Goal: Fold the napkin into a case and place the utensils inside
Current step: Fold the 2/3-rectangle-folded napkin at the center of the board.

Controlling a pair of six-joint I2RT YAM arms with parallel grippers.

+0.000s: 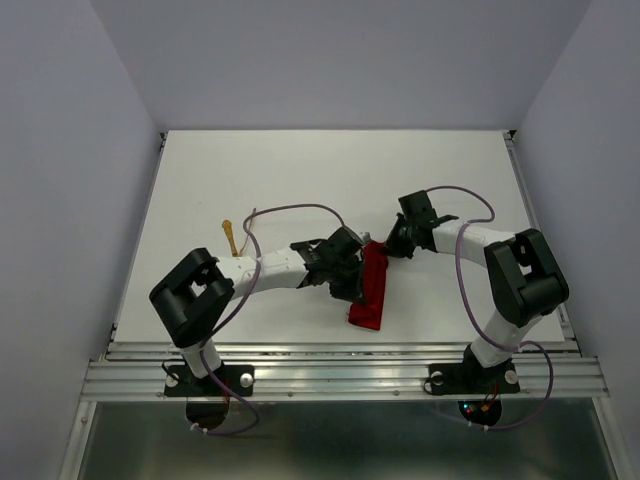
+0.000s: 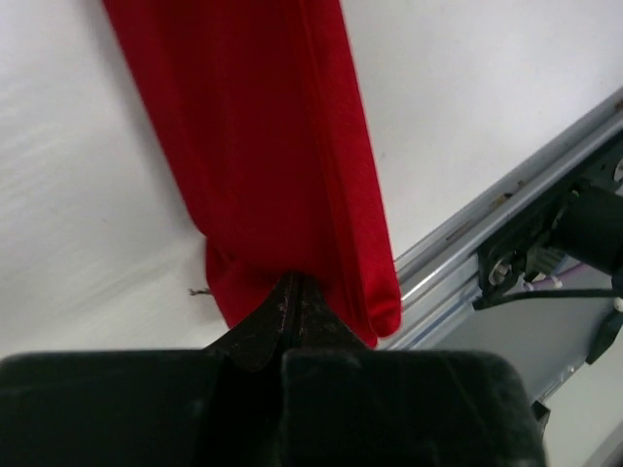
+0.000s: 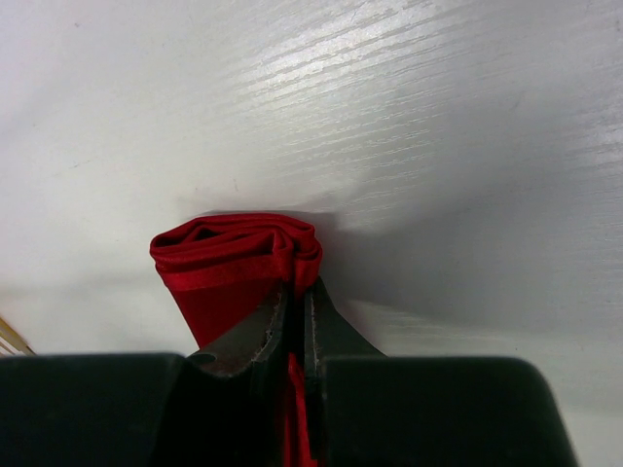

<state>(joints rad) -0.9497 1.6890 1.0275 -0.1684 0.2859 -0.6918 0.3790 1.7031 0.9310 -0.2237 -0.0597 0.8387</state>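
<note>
Robot test cell, laboratory type.
A white table is enclosed by pale walls; left arm and right arm are bolted at an aluminium rail.

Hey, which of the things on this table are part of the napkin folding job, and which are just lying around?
Part of the job: red napkin, pinched by the left gripper and the right gripper.
Just there: gold utensil, metal rail, purple cables.
</note>
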